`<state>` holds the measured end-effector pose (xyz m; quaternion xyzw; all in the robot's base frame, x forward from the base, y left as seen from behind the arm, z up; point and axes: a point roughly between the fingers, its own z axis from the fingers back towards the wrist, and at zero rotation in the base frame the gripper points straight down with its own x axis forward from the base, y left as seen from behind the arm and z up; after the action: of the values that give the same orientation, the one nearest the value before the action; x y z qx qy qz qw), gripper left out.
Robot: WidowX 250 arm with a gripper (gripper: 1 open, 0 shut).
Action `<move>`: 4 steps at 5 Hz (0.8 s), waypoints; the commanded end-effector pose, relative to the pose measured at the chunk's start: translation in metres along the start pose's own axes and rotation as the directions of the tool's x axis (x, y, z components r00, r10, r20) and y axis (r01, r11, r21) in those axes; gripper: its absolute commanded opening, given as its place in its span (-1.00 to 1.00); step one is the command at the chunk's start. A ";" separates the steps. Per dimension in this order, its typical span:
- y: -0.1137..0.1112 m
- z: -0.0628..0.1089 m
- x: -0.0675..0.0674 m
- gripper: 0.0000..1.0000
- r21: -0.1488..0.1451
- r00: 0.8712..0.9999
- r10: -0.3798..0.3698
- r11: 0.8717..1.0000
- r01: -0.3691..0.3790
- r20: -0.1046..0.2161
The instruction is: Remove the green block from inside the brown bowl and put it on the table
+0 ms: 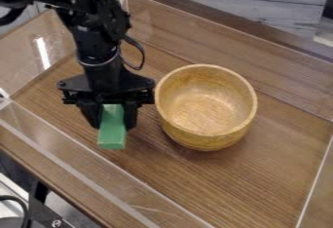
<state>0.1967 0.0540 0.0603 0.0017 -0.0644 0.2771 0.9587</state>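
Camera view, from across the room: the claw [112, 112] points straight down and is clenched on the green block [113, 129], which hangs upright from it, its upper part hidden between the black fingers and its lower end very close to the counter [228, 188]; whether it touches the wood I cannot tell. The block is already out of the brown bowl [205, 105], which sits empty just to the right of the arm, apart from the claw. So I judge the lifting-out done and the setting-down in hand. The next move calls for bringing the block's lower end onto the bare wood, then opening the fingers and rising straight up, keeping clear of the bowl's rim so nothing gets knocked.
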 end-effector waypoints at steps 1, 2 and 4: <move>-0.010 0.010 0.012 -1.00 -0.023 0.997 -0.070 0.997 0.071 0.033; -0.010 0.000 0.015 -1.00 -0.028 0.994 -0.107 0.994 0.108 0.031; -0.010 -0.015 0.012 -1.00 -0.039 0.985 -0.173 0.984 0.174 0.028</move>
<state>0.2087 0.0508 0.0419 -0.0105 -0.0678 0.1927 0.9789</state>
